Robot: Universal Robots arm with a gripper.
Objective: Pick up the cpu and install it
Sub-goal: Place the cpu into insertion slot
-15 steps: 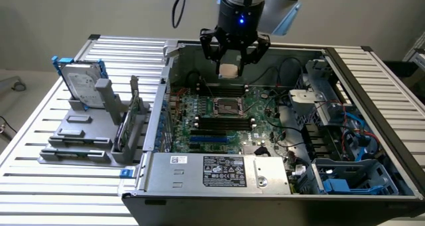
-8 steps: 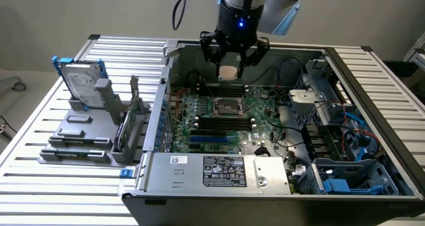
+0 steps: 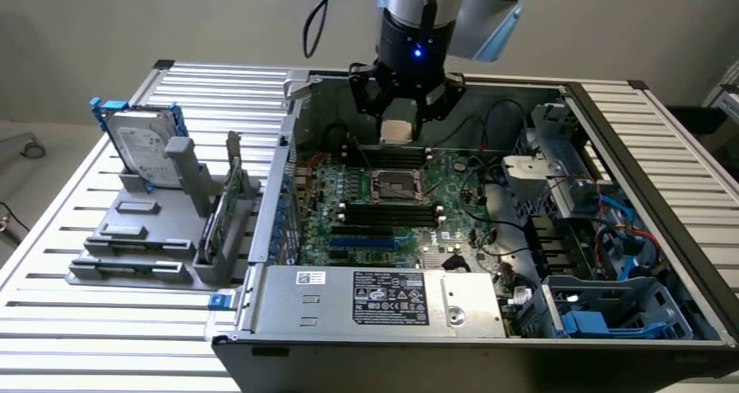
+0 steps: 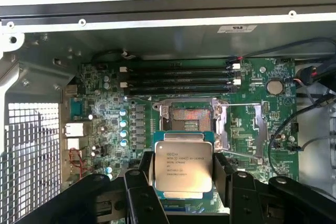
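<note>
The cpu (image 4: 183, 165), a flat square chip with a dull silver top and printed text, sits between the black fingers (image 4: 140, 179) of my gripper (image 4: 183, 174), which is shut on its edges. In the exterior view the gripper (image 3: 399, 120) hangs over the back of the open computer case with the cpu (image 3: 396, 132) held beneath it, above the motherboard. The empty cpu socket (image 4: 188, 119) with its open metal frame lies just beyond the held chip; in the exterior view the socket (image 3: 393, 186) is in the middle of the green board, below and in front of the gripper.
Black memory sticks (image 4: 178, 80) flank the socket. The case walls (image 3: 646, 142) ring the board, with cables and a drive cage (image 3: 555, 177) at the exterior view's right. A grey fixture (image 3: 144, 237) holding a hard drive (image 3: 144, 146) stands on the slatted table at the exterior view's left.
</note>
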